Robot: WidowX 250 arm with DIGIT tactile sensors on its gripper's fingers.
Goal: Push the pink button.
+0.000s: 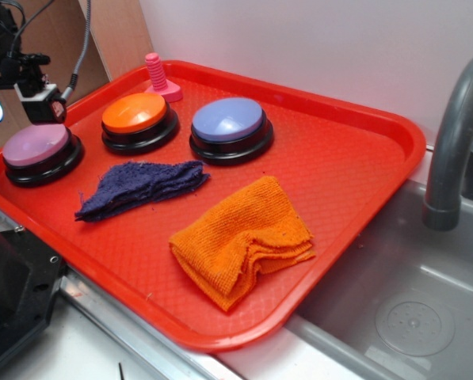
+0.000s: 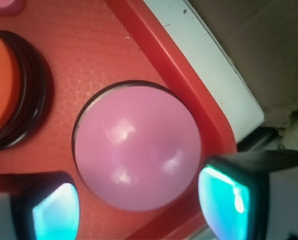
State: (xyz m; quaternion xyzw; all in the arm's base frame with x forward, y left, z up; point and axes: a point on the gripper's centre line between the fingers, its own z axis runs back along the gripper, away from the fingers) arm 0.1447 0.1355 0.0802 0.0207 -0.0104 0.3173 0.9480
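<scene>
Pink button [image 1: 36, 146] sits at the far left corner of the red tray [image 1: 355, 170], its pale pink dome on a black round base, close to the tray's rim on two sides. In the wrist view the dome [image 2: 137, 147] fills the middle of the picture, with the two glowing fingertips [image 2: 223, 200] showing at the lower corners, one on each side of it and well apart — so the gripper [image 1: 42, 107] is open and holds nothing. The side view shows it hanging just above the button's back edge, not yet touching as far as I can tell.

That is the relation the next move turns on: the button lies straight below the gripper, a little forward of it. A press looks like a plain descent, perhaps with a small shift so that a fingertip lands on the dome and not on the rim. The dome is round, so no long axis matters.

Next along the row stand an orange button [image 1: 135, 113] and a blue button [image 1: 227, 120], with a small pink bolt toy [image 1: 158, 78] behind them. A dark blue rag [image 1: 141, 186] and a folded orange cloth [image 1: 244, 237] lie nearer the front — none of them in the way.
</scene>
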